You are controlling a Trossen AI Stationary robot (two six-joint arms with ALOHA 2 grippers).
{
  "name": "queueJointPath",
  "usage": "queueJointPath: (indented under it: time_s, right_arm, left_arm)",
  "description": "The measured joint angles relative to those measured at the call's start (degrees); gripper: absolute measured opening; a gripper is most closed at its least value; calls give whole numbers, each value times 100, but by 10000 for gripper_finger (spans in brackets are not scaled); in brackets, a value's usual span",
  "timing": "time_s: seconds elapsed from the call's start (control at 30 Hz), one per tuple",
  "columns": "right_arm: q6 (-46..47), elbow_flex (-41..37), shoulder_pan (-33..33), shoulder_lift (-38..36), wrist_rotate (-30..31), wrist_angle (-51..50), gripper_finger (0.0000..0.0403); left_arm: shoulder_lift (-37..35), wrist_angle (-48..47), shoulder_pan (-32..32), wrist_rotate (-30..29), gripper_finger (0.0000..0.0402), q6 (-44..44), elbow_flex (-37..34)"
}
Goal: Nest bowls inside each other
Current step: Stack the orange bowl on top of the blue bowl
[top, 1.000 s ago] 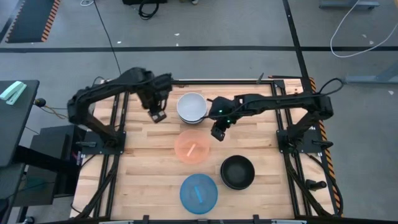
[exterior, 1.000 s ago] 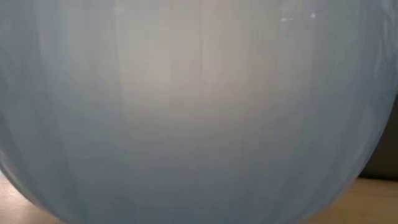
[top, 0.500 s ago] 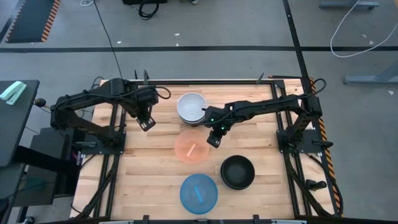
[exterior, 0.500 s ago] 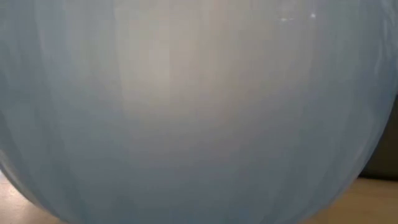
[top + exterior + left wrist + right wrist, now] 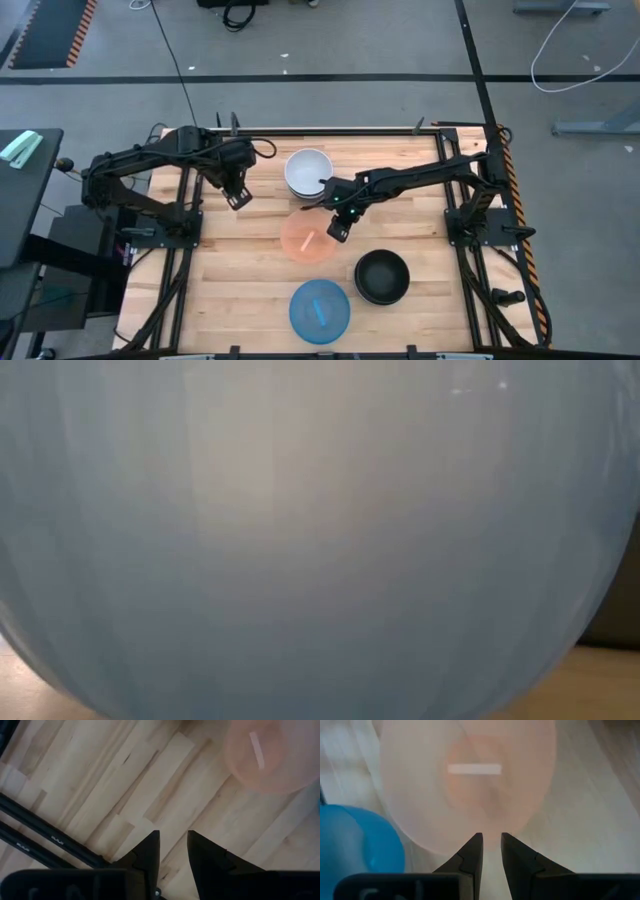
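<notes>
A translucent salmon-pink bowl (image 5: 306, 237) stands mid-table with a pale strip inside it. My right gripper (image 5: 337, 232) hovers at the bowl's right rim (image 5: 492, 827), fingers slightly apart, and the rim shows between the tips. A white bowl (image 5: 308, 170) stands behind it. A black bowl (image 5: 382, 276) and a blue bowl (image 5: 320, 309) stand nearer the front edge. My left gripper (image 5: 238, 198) is open over bare wood, left of the white bowl. My right gripper comes at the pink bowl's right rim (image 5: 485, 831) slanting down from the table's right. Whether its fingertips (image 5: 476, 842) touch the rim, I cannot tell.
The blue bowl (image 5: 320, 540) fills the low view and hides everything behind it. Bare wood (image 5: 100, 785) lies under the left gripper, with the table's dark frame rail (image 5: 45, 827) close by. Open wood also lies at the front left.
My left gripper has drawn back from beside the white bowl toward the table's left edge and then stayed still. My right gripper has sunk and moved toward the near edge and slightly left, down to the pink bowl's right rim. No bowl has moved.
</notes>
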Motion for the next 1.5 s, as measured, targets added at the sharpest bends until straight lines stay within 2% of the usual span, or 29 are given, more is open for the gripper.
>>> queueJointPath:
  time_s: [0.33,0.63,0.83,1.5]
  right_arm:
    - [-1,-9,-117,306,-54,113,77]
    - [-5,-9,-240,315,-68,182,77]
    - [102,-9,-224,313,-197,565,77]
    - [189,-9,-390,306,-57,693,77]
  left_arm:
    - [0,140,0,0,107,-72,0]
    - [2,194,0,2,107,-70,2]
    - [2,203,1,2,107,-68,2]
    - [2,203,0,2,107,-68,2]
